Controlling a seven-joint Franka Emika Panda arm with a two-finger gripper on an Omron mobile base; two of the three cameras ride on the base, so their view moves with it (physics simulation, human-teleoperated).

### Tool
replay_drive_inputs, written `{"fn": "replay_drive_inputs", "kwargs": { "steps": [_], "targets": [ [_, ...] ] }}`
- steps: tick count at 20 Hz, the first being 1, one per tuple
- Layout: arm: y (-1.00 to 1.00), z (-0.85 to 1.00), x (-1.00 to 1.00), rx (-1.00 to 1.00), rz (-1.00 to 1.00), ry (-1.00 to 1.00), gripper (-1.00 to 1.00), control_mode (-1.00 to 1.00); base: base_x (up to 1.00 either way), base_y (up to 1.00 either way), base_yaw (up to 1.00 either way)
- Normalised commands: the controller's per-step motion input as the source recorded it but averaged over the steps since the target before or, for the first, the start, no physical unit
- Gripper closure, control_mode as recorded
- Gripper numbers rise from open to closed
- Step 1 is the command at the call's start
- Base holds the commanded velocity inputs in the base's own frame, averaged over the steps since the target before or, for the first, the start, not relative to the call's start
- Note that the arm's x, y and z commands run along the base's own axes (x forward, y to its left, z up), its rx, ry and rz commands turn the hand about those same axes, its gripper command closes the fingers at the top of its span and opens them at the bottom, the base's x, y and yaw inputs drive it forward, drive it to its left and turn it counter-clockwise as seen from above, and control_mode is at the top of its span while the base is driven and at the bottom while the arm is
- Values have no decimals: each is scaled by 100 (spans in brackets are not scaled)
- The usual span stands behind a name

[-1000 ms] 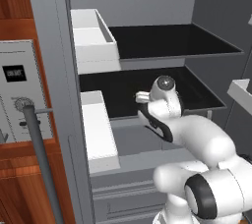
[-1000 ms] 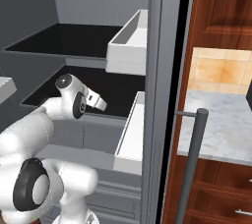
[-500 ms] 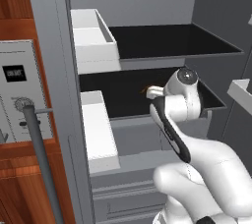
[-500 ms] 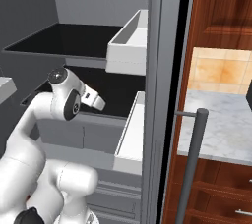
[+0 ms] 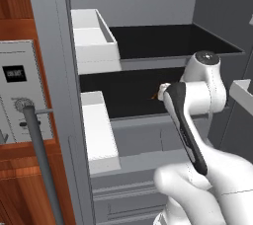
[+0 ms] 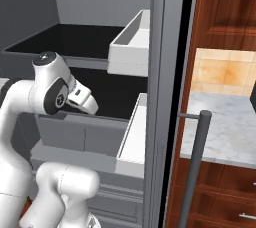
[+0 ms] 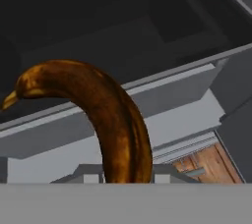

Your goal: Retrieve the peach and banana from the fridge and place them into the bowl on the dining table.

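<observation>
The fridge (image 5: 148, 2) stands open before me, with black inner shelves (image 5: 168, 41) and white door bins (image 5: 91, 41). A dark brown banana (image 7: 110, 115) curves up from between my fingers in the hand view, and my gripper (image 7: 125, 178) is shut on its lower end. In the left base view only the banana's tip (image 5: 161, 92) peeks out beside my forearm, in front of the lower shelf. The right base view shows my gripper (image 6: 90, 108) at the front edge of that shelf (image 6: 115, 92). The peach, the bowl and the dining table are out of view.
White door bins (image 6: 132, 42) hang on the right door, one above another (image 6: 134, 132). The fridge drawers (image 5: 133, 189) lie below my hand. A grey bar handle (image 6: 197, 167) stands near the wall counter (image 6: 225, 127). A white-panelled microwave (image 5: 20, 91) sits left.
My arm has reared up and its elbow has swung away from the fridge's middle. The hand has kept its hold on the banana and has drawn back toward me.
</observation>
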Motion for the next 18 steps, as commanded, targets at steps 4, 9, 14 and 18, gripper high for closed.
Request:
{"fn": "replay_drive_inputs", "kwargs": {
  "steps": [4,9,14,18],
  "targets": [
    [-13,31,-95,3,0,9,100,-100,0,0,0],
    [-14,11,-85,0,0,-1,100,-100,0,0,0],
    [-3,1,-16,0,0,0,100,100,-75,-5,0],
    [0,0,0,0,0,0,100,100,-100,0,1]
  ]
}}
